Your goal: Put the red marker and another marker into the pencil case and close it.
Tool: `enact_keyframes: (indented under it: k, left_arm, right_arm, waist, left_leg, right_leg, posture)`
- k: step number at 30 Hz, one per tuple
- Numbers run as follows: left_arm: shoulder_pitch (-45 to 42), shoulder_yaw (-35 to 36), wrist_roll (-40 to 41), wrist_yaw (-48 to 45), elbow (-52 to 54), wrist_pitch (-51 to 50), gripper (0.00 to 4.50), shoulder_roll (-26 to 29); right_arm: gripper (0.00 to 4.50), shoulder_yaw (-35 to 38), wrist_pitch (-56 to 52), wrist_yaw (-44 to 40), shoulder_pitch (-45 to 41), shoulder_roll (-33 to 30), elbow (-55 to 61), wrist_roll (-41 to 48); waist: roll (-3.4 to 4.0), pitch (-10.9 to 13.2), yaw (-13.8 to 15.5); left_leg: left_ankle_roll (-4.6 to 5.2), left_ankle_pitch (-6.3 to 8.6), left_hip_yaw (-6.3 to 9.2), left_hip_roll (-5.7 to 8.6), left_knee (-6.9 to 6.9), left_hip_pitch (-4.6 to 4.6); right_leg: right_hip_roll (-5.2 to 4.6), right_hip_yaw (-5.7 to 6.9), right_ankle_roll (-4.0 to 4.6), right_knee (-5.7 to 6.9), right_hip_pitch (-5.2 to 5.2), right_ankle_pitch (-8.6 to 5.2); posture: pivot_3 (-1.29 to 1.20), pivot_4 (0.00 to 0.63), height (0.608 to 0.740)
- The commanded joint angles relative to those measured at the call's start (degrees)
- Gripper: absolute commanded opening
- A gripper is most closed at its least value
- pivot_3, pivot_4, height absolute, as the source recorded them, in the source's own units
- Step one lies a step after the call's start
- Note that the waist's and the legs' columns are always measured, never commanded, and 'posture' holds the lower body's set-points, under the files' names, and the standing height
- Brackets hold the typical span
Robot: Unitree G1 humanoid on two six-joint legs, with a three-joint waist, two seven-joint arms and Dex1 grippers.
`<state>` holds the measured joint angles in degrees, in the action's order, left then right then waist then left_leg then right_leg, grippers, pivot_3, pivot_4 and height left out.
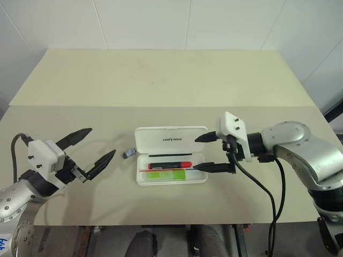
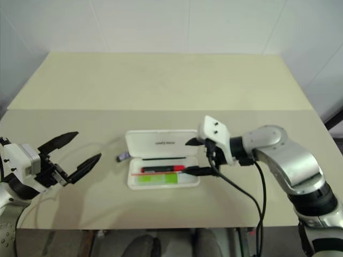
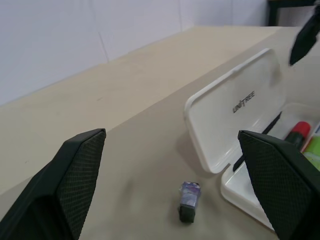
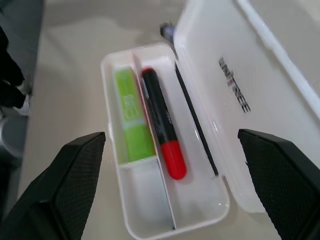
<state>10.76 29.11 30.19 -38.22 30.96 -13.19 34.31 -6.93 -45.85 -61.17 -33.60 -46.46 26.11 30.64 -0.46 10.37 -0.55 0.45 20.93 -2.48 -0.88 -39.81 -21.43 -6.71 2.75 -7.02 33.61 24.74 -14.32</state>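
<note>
A: Two grippers, spread wide, holding nothing: left gripper (image 1: 90,152) well left of pencil case (image 1: 199,180), right gripper (image 1: 206,152) at its right end.

B: Inside, green marker (image 4: 132,116) nearest, red marker (image 4: 162,125) behind; lid open.

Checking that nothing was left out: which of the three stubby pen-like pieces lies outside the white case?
The small purple-grey stubby piece, on the table beside the open white plastic pencil case; the red marker and lime-green marker lie inside.

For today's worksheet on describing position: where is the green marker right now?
The green marker lies in the open case at the table's centre, in the compartment nearest the robot, beside the red marker.
</note>
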Motion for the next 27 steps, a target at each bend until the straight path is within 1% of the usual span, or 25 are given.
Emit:
enact_keyframes:
  k: [1, 3, 7, 12, 16, 19, 21, 27]
  left_arm:
    - [1.1, 0.5, -0.6, 1.0, 0.9, 0.7, 4.5, -0.3]
    - [1.0, 0.3, -1.1, 1.6, 0.4, 0.9, 4.5, -0.4]
    - [0.5, -1.8, -2.3, 2.2, -1.6, 1.3, 4.5, -1.2]
    - [-0.5, -3.8, -3.9, 3.3, -3.5, 2.2, 4.5, -2.6]
    - [-2.1, -6.8, -9.0, 3.1, -10.7, 8.0, 4.5, -3.6]
    - [-3.9, -7.7, -9.8, 3.4, -13.2, 11.1, 4.5, -4.6]
    - [-4.7, -8.4, -9.6, 4.5, -14.0, 10.5, 4.5, -5.8]
    - [-4.3, -10.9, -5.6, 0.4, -13.4, 10.7, 4.5, -8.1]
  right_arm:
    - [4.49, 6.0, 4.4, 0.6, 3.1, 1.3, 4.2, 3.2]
    - [4.49, 7.3, 5.8, 1.4, 4.3, 2.3, 4.8, 4.0]
    - [4.49, 10.7, 8.8, 1.5, 9.8, 2.7, 8.0, 6.1]
    - [4.49, 10.3, 14.2, 0.9, 15.5, 1.6, 9.1, 3.6]
    - [4.49, 9.1, 21.0, -0.7, 24.7, 1.1, 8.9, -0.5]
    - [4.49, 9.2, 21.2, 1.0, 26.0, 2.0, 9.3, -0.6]
    - [4.49, 9.1, 21.1, 2.7, 26.3, 2.8, 9.9, -0.6]
    - [4.49, 8.7, 21.0, 4.7, 26.8, 2.9, 10.4, -1.2]
  waist:
    - [0.0, 0.0, 0.2]
    - [0.0, 0.0, 0.4]
    - [0.0, 0.0, 0.6]
    - [-0.01, 0.0, 0.6]
    - [-0.04, 0.0, 0.8]
    - [-0.03, 0.0, 0.5]
    - [-0.13, -0.1, 0.5]
    - [-0.12, -0.1, 0.5]
  left_leg:
    - [-0.02, 0.01, 0.01, 0.0, -0.01, 0.02]
    - [-0.05, 0.01, 0.01, -0.01, -0.01, 0.1]
    - [-0.05, 0.01, 0.04, -0.05, -0.05, 0.17]
    - [0.01, 0.05, 0.03, -0.02, -0.12, 0.17]
    - [-0.03, 0.06, 0.06, 0.05, -0.13, 0.21]
    - [-0.03, 0.06, 0.0, 0.08, -0.16, 0.2]
    - [-0.03, 0.06, -0.03, 0.05, -0.26, 0.24]
    - [-0.09, 0.03, 0.01, -0.05, -0.25, 0.31]
  right_leg:
    - [0.05, 0.03, 0.0, -0.01, -0.03, 0.0]
    - [0.07, 0.03, 0.01, 0.02, -0.07, 0.0]
    - [0.05, 0.04, 0.02, 0.05, -0.17, -0.01]
    - [0.01, 0.03, 0.01, 0.05, -0.21, -0.01]
    - [0.09, 0.09, 0.03, 0.06, -0.26, -0.02]
    - [0.08, 0.07, 0.03, 0.11, -0.24, -0.02]
    - [0.07, 0.04, 0.05, 0.17, -0.25, 0.0]
    - [0.08, 0.04, 0.1, 0.2, -0.25, 0.03]
  posture:
    - [0.0, 0.15, 0.74]
    - [0.0, 0.15, 0.74]
    - [0.0, 0.15, 0.74]
    - [0.0, 0.15, 0.74]
    - [0.0, 0.15, 0.74]
    - [0.0, 0.15, 0.74]
    - [0.0, 0.15, 0.74]
    - [0.0, 0.15, 0.74]
